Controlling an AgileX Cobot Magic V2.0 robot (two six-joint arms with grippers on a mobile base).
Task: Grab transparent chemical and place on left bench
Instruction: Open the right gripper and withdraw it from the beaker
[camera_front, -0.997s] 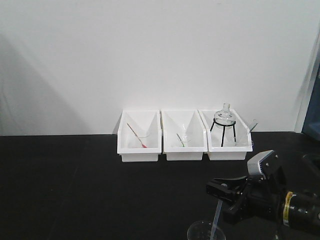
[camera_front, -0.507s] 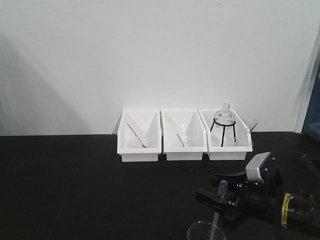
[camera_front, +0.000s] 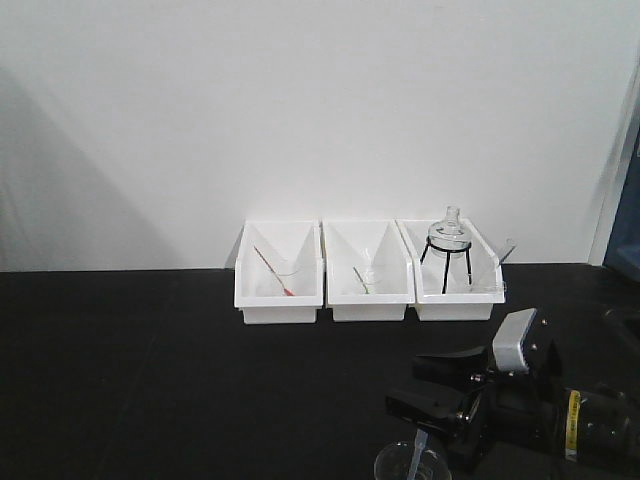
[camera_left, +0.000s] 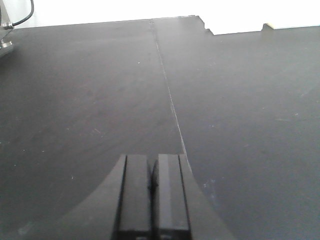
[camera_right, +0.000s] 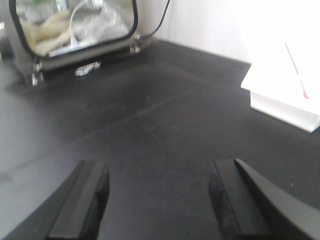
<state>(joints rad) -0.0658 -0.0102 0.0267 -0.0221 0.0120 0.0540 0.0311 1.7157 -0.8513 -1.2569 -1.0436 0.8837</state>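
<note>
1. The bench (camera_front: 150, 370) is a matte black worktop against a plain white wall.
2. Three white bins stand in a row at the back of the bench: left bin (camera_front: 279, 272), middle bin (camera_front: 368, 271), right bin (camera_front: 456, 270).
3. The right bin holds a clear flask (camera_front: 449, 232) on a black tripod stand.
4. The chemical (camera_front: 411, 462) sits on the bench at the bottom edge of the front view; its round rim and the pipette are only partly visible.
5. The right gripper (camera_front: 440, 395) is at the lower right of the front view, just above and beside the chemical. It holds nothing.
6. In the right wrist view, the right gripper (camera_right: 160, 200) has its jaws spread wide with bare bench between them.
7. In the left wrist view, the left gripper (camera_left: 152, 195) has its jaws closed together over bare bench, gripping nothing.
</note>
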